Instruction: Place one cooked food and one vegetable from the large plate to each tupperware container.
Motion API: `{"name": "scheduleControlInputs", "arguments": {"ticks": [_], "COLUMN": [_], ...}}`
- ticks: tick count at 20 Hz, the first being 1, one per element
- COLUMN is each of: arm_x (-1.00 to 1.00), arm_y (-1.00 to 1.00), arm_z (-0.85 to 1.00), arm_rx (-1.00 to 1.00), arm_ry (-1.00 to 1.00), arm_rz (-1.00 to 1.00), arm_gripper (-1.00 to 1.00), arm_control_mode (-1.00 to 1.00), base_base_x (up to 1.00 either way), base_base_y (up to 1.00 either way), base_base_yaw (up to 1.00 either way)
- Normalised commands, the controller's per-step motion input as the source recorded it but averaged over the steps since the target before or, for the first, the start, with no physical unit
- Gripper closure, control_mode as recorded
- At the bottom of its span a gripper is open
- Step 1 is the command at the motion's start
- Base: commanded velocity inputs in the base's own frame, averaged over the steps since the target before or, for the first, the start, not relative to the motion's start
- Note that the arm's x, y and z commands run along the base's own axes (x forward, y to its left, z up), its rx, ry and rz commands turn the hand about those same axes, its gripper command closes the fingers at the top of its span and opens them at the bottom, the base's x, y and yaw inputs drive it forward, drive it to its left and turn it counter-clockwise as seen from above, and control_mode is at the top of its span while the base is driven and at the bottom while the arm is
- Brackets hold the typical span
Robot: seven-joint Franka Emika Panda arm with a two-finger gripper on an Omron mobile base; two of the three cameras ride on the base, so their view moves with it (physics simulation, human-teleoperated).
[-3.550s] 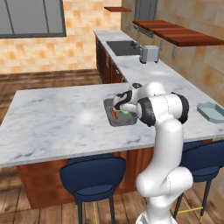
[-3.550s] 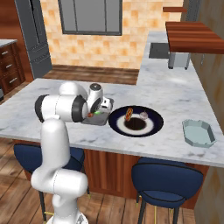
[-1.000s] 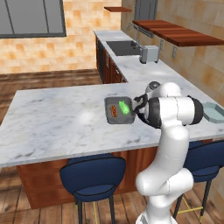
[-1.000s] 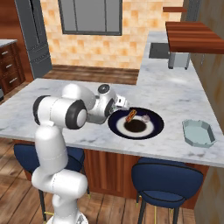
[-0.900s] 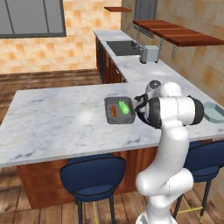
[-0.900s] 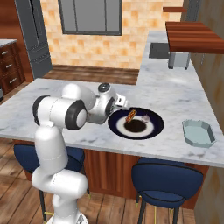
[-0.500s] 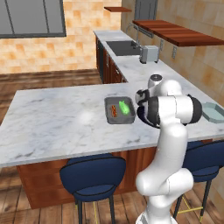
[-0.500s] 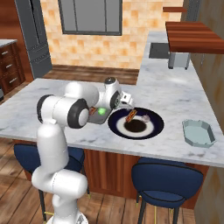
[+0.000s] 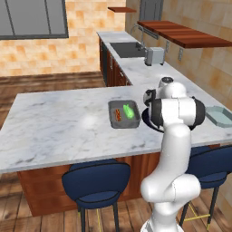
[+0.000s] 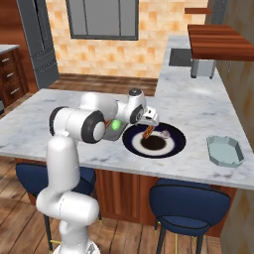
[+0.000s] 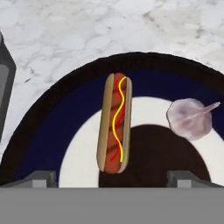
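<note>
Hot dog [image 11: 115, 123] lies on the plate [image 11: 52, 127] just ahead of the claw [image 11: 112, 178], between its two tips and lengthwise to them, with a pale garlic bulb [image 11: 189, 118] off to one side. It looks light and soft, the bun likely to squash and the sauce a bit slick, so I'd pinch it gently across the middle of the bun. Claw hangs released, jaws spread wide and holding nothing, pointing down over the plate's far half, with the arm folded close. Grey tub [image 9: 123, 113] to the left of it already carries food; the teal tub [image 10: 225, 151] sits well apart.
</note>
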Motion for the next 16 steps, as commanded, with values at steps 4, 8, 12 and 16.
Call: {"name": "scheduleControlInputs", "arguments": {"ticks": [4,8,12,16], "arm_x": [0.05,0.47,0.5,0.38], "arm_y": [0.0,-0.01,-0.01,-0.17], "arm_z": [-0.38,-0.37,-0.32,-0.39], "arm_rx": [0.0,0.0,0.0,0.0], "arm_ry": [0.0,0.0,0.0,0.0], "arm_rz": [0.02,0.02,0.0,0.0], "arm_gripper": [-1.0,-1.0,-1.0,-1.0], "arm_control_mode": [-1.0,-1.0,-1.0,-1.0], "base_base_x": [0.0,0.0,0.0,0.0], "base_base_y": [0.0,0.0,0.0,0.0], "base_base_yaw": [0.0,0.0,0.0,0.0]}}
